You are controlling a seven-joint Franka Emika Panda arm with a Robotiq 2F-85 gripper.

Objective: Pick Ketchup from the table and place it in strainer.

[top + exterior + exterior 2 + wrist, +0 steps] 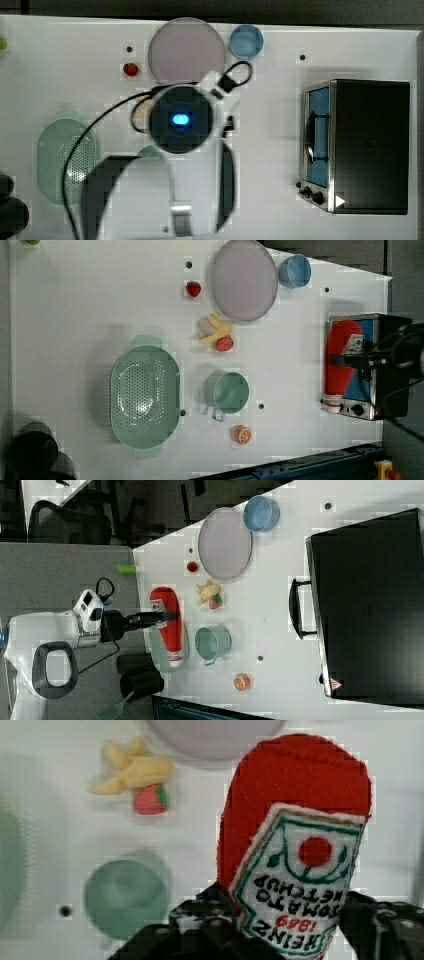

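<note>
Red plush Ketchup (295,820) sits clamped in the end effector (280,930); black jaws close on its label from both sides, so the grip is mid-width and loaded, not empty; wrist view shows the bottle's rounded base pointing away from the camera and the printed label facing it.

Right view: end effector (160,617) holds the Ketchup (167,625) across its middle, bottle long axis running down the right view, white cap at the lower end; bottle appears lifted off the desk (280,645), judged from how large it looms over the strainer (160,652) edge behind it.

Left view: Ketchup (340,360) and end effector (360,360) overlap the toaster oven (372,367) only by line of sight; strainer (145,397) lies well apart on the left view's left, empty; teal mug (227,392) stands between, with banana (215,330), strawberry (225,344) and orange slice (242,434) nearby.

Step in hand, as judged: carry phase, bottle to strainer.

To do it well: keep height until past the mug rim; centre over the perforated floor; align the bottle's long axis with the oval's long axis so it lies inside the walls; lower before releasing, since a soft bottle dropped from height may roll out.
</note>
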